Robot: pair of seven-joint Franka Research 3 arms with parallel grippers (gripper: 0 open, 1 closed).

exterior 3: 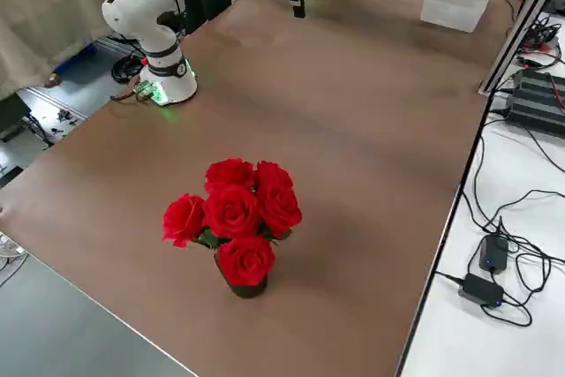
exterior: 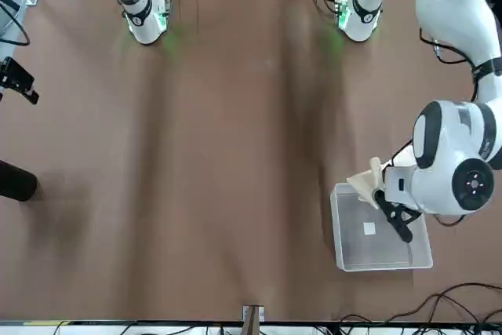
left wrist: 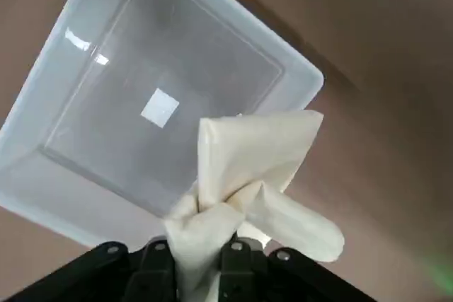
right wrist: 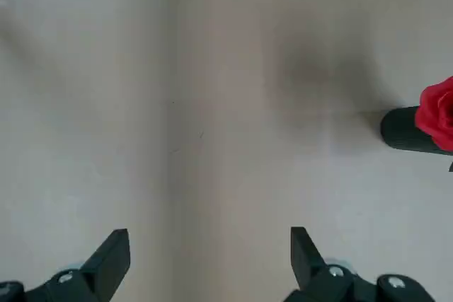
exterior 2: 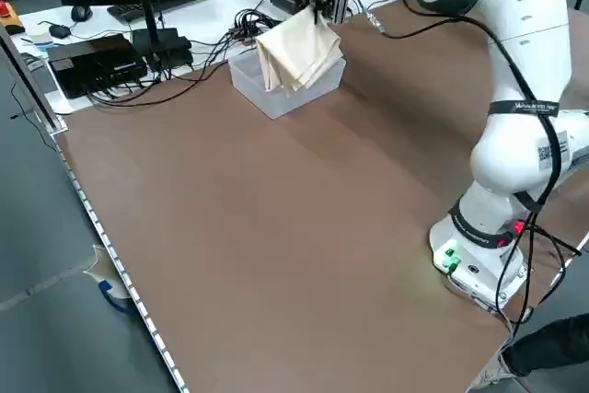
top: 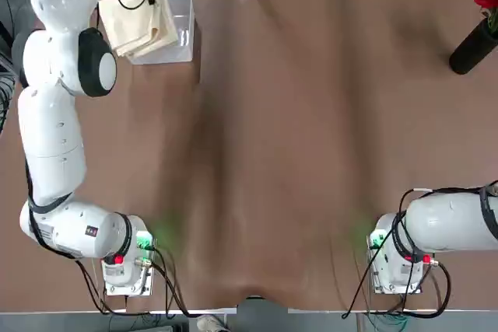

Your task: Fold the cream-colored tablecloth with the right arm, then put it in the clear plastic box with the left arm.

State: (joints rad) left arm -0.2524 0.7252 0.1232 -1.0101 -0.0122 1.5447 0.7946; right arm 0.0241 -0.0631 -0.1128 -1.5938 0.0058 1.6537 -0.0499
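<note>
The cream-colored tablecloth (top: 138, 25) hangs as a folded bundle, pinched at its top by my left gripper (left wrist: 198, 259), which is shut on it. It dangles over the near-left part of the clear plastic box (top: 179, 36) at the table's far left corner. From the left side, the tablecloth (exterior 2: 296, 51) droops down to the box (exterior 2: 276, 98), its lower folds at rim level. The left wrist view looks down past the tablecloth (left wrist: 248, 167) onto the box floor (left wrist: 170, 76), which holds only a small white label. My right gripper (right wrist: 209, 252) hovers open over bare table on the right side.
A dark vase (exterior 3: 240, 284) of red roses (exterior 3: 234, 214) stands near the table's far right edge. Cables and electronics (exterior 2: 101, 57) lie on the white bench beyond the far edge. The brown table top (top: 296, 153) stretches between the two arm bases.
</note>
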